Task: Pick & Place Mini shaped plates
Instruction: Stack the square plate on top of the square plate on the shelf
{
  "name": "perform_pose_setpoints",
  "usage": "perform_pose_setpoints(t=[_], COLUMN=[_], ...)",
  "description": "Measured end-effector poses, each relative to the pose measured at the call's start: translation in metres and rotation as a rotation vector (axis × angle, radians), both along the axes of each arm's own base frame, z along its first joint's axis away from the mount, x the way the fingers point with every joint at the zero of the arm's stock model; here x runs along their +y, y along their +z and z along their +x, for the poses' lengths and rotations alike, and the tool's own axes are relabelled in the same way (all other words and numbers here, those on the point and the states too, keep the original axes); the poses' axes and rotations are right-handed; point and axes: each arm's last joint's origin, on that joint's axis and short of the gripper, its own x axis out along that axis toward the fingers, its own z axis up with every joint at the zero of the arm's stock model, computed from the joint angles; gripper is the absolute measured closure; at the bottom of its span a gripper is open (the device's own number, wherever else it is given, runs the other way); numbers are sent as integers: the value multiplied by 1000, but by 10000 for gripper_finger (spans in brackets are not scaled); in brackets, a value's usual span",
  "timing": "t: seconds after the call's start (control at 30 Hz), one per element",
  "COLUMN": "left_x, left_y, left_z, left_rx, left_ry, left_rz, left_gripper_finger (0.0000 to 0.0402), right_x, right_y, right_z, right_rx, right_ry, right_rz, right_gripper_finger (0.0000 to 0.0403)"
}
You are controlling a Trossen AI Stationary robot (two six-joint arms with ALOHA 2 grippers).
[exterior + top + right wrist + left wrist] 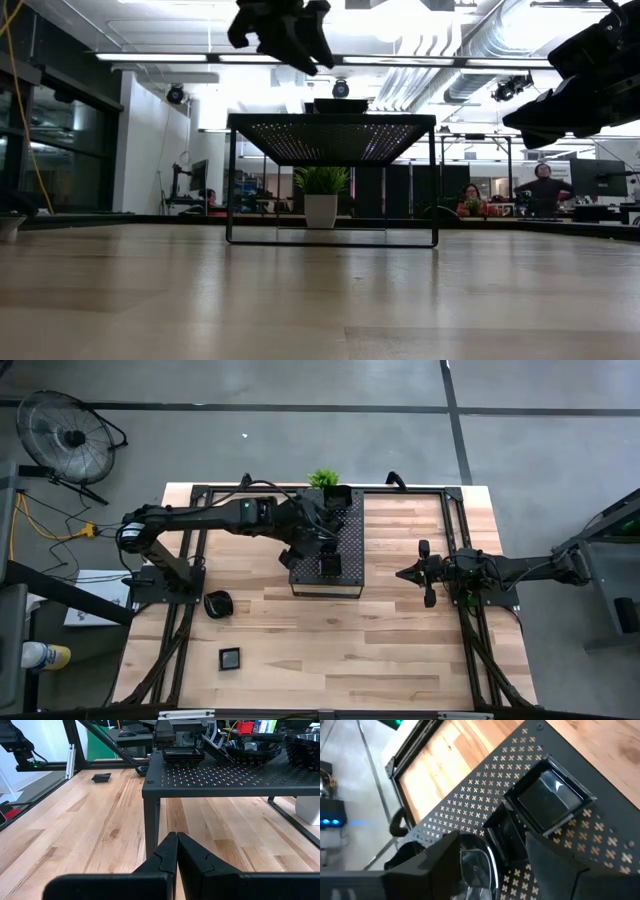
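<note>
A square mini plate (230,658) was seen lying alone on the desk (330,650) near its front edge, on the left side. A rounded mini plate (217,603) was placed a bit farther back, beside the left arm's base frame, well apart from the square one. Both were resting flat on the wood, w/ no hand near them.

Mid-desk, the perforated tray (345,545) was stood on thin legs. On its deck, plates were seen through the left wrist view: a square plate (551,799) lying flat on the cross-pattern holes, and a rounded glossy plate (476,865) just beside it, partly hidden by the fingers. The left hand (318,545) was held over the tray, its fingers (555,865) spread apart, nothing gripped betw. them; in the low view it was shown above the deck, not touching it.

The right hand (413,573) was parked to the tray's right, off the desk surface, its fingers (167,855) pressed together & empty.

At the far edge, a small green plant (323,479) in a white pot was stood behind the tray. More plates, incl. a stack (182,753), were seen on the tray deck in the right wrist view.
</note>
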Motion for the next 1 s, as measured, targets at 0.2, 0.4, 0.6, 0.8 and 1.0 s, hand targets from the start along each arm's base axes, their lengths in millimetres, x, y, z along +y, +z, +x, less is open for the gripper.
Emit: perform_pose_setpoints(t=[0.2,0.4,0.6,0.8,1.0], left_x=[1,1,1,2,3], left_y=[-4,-8,-11,-17,-28], left_z=[3,5,6,12,17], left_rx=[-1,-1,-4,-2,32], left_ry=[70,142,202,247,270], left_rz=[-66,-138,-196,-239,-252], left_gripper_finger=[175,175,175,175,175], right_x=[0,0,0,0,0], right_y=[0,0,0,0,0], right_z=[0,0,0,0,0], right_rx=[0,0,0,0,1], right_ry=[0,0,0,0,0], right_rz=[0,0,0,0,0], right_gripper_finger=[398,398,398,398,398])
